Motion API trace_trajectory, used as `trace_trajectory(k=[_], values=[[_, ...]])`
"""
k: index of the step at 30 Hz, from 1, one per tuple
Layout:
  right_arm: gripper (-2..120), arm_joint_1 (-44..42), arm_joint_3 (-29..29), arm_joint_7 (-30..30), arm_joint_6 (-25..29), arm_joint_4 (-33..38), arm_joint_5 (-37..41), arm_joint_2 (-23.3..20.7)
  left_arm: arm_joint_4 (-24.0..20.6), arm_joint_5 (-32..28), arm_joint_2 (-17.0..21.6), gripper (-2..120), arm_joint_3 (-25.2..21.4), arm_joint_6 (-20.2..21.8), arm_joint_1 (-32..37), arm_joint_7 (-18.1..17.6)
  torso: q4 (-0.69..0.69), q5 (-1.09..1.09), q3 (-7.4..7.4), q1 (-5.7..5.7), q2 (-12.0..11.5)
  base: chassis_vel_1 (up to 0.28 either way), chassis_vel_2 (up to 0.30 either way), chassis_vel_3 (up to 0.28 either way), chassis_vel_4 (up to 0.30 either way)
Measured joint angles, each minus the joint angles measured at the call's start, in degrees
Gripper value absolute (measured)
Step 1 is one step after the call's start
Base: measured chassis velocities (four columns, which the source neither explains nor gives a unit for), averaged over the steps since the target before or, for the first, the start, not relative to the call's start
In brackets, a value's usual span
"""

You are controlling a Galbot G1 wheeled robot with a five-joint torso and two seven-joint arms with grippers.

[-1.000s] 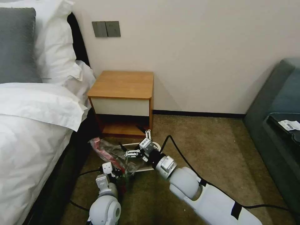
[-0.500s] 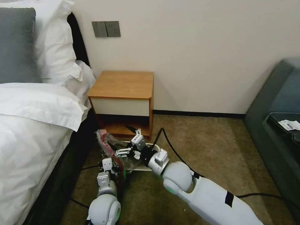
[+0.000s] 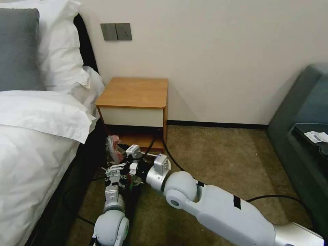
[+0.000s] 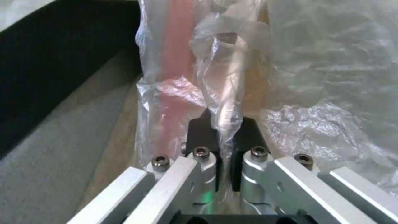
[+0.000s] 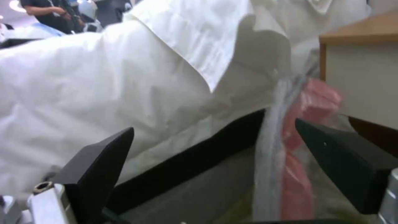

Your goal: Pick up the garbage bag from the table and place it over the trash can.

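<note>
The garbage bag (image 3: 113,150) hangs bunched between the bed and the table (image 3: 134,92), crinkled grey plastic with a red band. In the left wrist view my left gripper (image 4: 224,126) is shut on a fold of the garbage bag (image 4: 232,77). From the head it sits low at the bag's near side (image 3: 119,179). My right gripper (image 3: 124,160) reaches across from the right and stands open. In its wrist view (image 5: 215,149) the bag's red rim (image 5: 296,146) lies just inside one finger. Only a sliver of the trash can's cream rim (image 3: 150,155) shows behind my right wrist.
The bed with white linen (image 3: 37,136) and a dark frame borders the left side. A dark green sofa (image 3: 304,136) stands at the right. Black cables (image 3: 177,165) trail over the brown carpet. Open carpet lies between the table and the sofa.
My right arm has swung left across the trash can toward the bed, gripper still open. The bag has gathered leftward into a tighter, more upright bunch. The left gripper has risen a little.
</note>
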Motion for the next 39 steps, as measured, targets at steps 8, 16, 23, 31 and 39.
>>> trace_trajectory(k=[8,16,23,31,39], values=[[72,0.1,0.1,0.7,0.2,-3.2,-0.1,0.5,-0.1,0.7,-0.2,3,0.1,-0.9,0.5,0.1,0.00,0.00,0.00,0.00,0.0,0.000,0.000,0.000,0.000],[38,-1.0,0.6,0.4,1.5,-5.0,-1.4,0.4,-0.3,1.5,-0.3,3,-0.2,-1.5,0.7,0.1,0.00,0.00,0.00,0.00,0.0,0.000,0.000,0.000,0.000],[14,-1.3,1.0,0.4,2.0,-5.0,-2.3,0.4,-0.2,1.5,-0.4,3,-0.2,-1.6,0.6,0.1,-0.01,0.00,0.00,0.00,0.0,0.000,0.000,0.000,0.000],[0,-1.4,1.0,0.4,2.3,-5.1,-3.0,0.5,-0.1,1.5,-0.4,3,-0.6,-1.6,0.6,0.1,0.00,0.00,0.00,0.00,0.0,0.000,0.000,0.000,0.000],[0,-1.9,2.2,0.5,2.8,-5.3,-4.1,0.2,-0.2,1.2,-0.3,3,-1.2,-2.0,0.8,0.1,0.00,0.00,0.00,0.00,0.0,0.000,0.000,0.000,0.000]])
